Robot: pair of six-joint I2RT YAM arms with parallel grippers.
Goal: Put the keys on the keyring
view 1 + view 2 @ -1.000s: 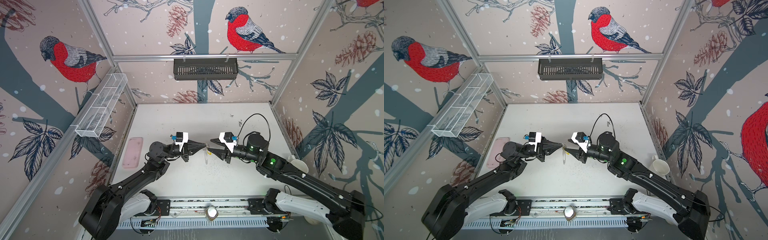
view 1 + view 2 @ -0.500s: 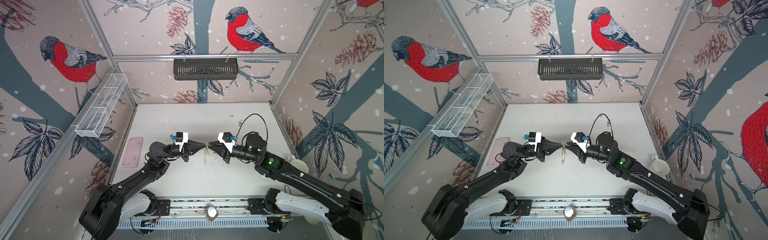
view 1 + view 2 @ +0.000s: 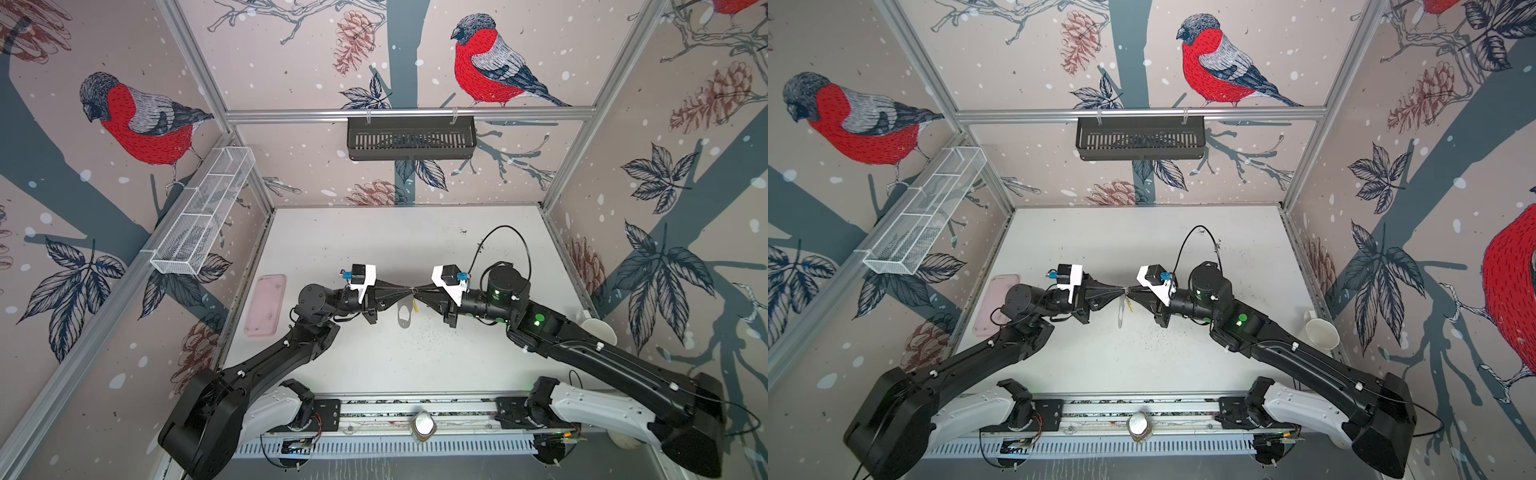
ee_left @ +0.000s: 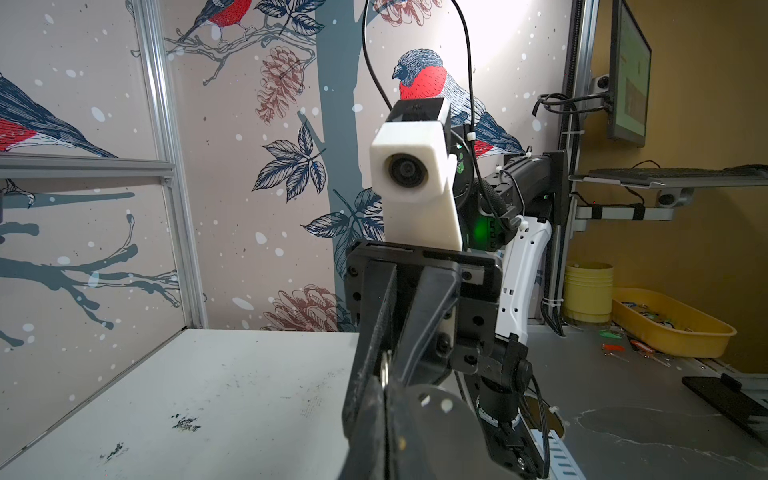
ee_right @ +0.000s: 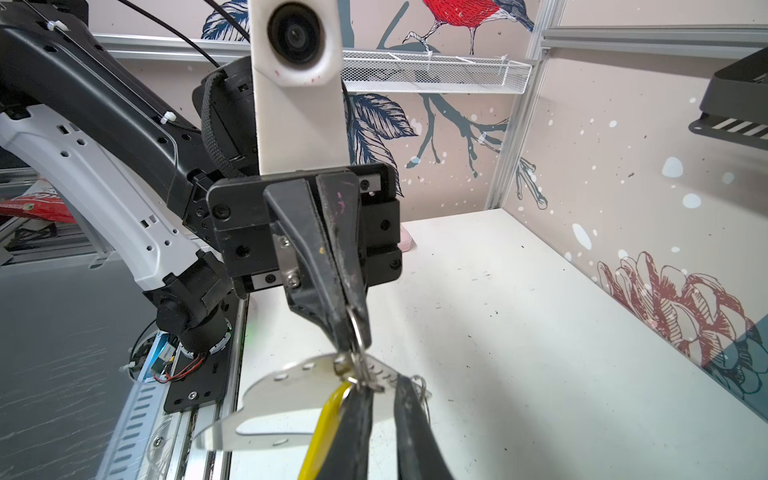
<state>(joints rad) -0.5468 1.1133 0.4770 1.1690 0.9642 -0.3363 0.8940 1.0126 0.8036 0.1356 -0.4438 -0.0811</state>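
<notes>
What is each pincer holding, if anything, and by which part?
The left pincer holds the keyring aloft by a small metal ring on its edge, yellow-tagged key dangling. The right pincer sits at the same edge; its grip cannot be told.

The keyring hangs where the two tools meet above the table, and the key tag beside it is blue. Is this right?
Not quite: the tag is yellow, not blue, as the right wrist view shows. The keyring does hang where the left tool and the right tool meet, above the table.
</notes>
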